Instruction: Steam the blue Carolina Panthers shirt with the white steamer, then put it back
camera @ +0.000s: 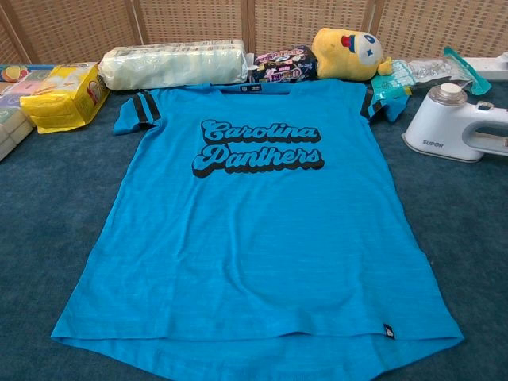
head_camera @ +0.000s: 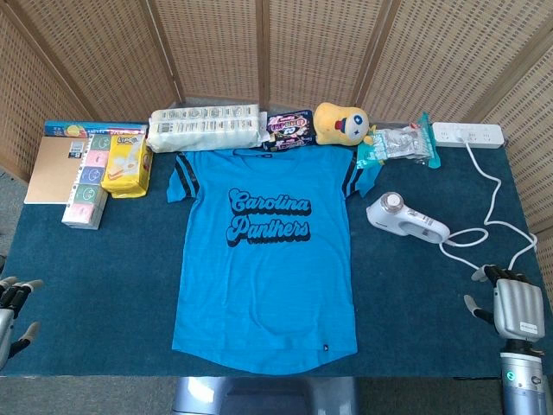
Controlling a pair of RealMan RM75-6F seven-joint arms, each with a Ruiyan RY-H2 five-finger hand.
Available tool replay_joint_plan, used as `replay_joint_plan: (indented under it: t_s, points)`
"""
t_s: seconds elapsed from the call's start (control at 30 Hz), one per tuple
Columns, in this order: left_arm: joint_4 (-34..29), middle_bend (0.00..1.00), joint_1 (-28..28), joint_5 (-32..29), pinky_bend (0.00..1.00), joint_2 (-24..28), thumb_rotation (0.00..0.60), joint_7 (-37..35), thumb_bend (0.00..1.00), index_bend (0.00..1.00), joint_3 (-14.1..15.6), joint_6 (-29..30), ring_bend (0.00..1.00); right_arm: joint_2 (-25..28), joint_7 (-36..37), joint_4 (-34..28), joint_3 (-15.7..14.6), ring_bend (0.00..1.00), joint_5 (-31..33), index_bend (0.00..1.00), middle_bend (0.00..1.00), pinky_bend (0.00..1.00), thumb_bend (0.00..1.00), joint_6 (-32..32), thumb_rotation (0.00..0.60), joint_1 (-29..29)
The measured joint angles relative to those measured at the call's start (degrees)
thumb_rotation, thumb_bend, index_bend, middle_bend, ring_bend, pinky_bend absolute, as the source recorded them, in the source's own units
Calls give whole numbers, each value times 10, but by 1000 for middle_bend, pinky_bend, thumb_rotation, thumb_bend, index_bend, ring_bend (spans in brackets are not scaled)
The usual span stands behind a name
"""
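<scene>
The blue Carolina Panthers shirt (head_camera: 266, 251) (camera: 258, 214) lies flat in the middle of the table, collar at the far side. The white steamer (head_camera: 404, 218) (camera: 459, 125) rests on its side to the right of the shirt, its white cord looping to the right. My right hand (head_camera: 510, 304) hovers near the table's front right corner, fingers apart, holding nothing, a little in front of the steamer. My left hand (head_camera: 13, 309) shows at the front left edge, fingers apart and empty. Neither hand appears in the chest view.
Along the back stand a white power strip (head_camera: 467, 134), a clear packet (head_camera: 399, 145), a yellow plush toy (head_camera: 340, 123), a dark snack pack (head_camera: 289, 130), a white roll pack (head_camera: 205, 128), a yellow bag (head_camera: 126, 166), tissue packs (head_camera: 86, 186) and a notebook (head_camera: 54, 169).
</scene>
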Motion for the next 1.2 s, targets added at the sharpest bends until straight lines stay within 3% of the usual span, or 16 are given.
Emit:
replay_joint_plan:
  t_s: [0.53,0.83,1.2]
  points:
    - [-6,321,-34,19,283,0,600,44,229,240,-7,-36,200,-4,12,2,3,440,3,461,462,427,262,-9,600,3]
    - [-30,281,-79,60,270,-16,600,97,108,240,6,-111,182,0,11,-6,-2,440,-2,461,462,425,262,-7,600,0]
    - [-42,264,-143,103,262,-65,600,154,103,239,29,-218,163,6,11,-23,-10,440,-18,461,462,426,262,12,600,-11]
